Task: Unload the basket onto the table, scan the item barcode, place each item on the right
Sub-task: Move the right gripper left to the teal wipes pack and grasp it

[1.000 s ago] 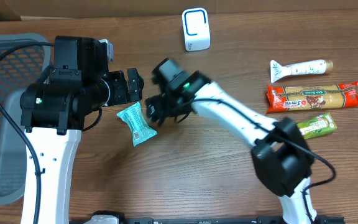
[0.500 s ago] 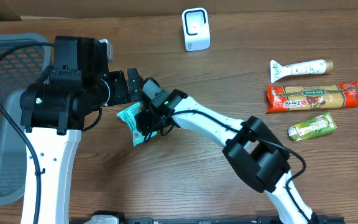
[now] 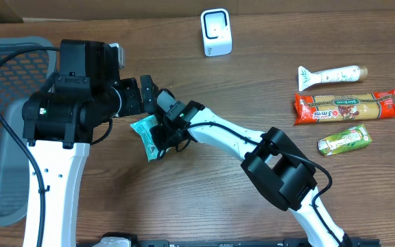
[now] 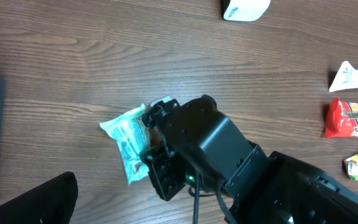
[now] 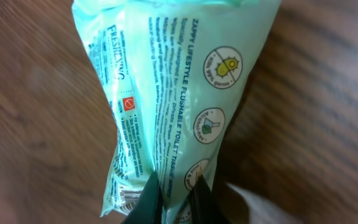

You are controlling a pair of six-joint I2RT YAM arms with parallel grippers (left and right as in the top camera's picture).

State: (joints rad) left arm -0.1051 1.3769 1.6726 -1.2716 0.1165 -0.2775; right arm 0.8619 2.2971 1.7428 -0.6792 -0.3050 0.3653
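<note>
- A teal packet (image 3: 145, 134) is lying on the wooden table (image 3: 204, 199), left of centre.
- The right gripper (image 3: 162, 137) is sitting on the teal packet's right side, with its arm reaching in from the table's lower right.
- The left gripper (image 3: 148, 95) is hanging just beyond the teal packet's far end, its fingers (image 3: 145, 86) standing apart.
- A grey mesh basket (image 3: 16, 44) is sitting at the left edge.
- A small white scanner (image 3: 216, 32) is standing near the far edge.
- A white tube (image 3: 331, 75), a red packet (image 3: 345, 106) and a green bar (image 3: 345, 139) are lying one below another at the right, the green bar close beside the right arm.
</note>
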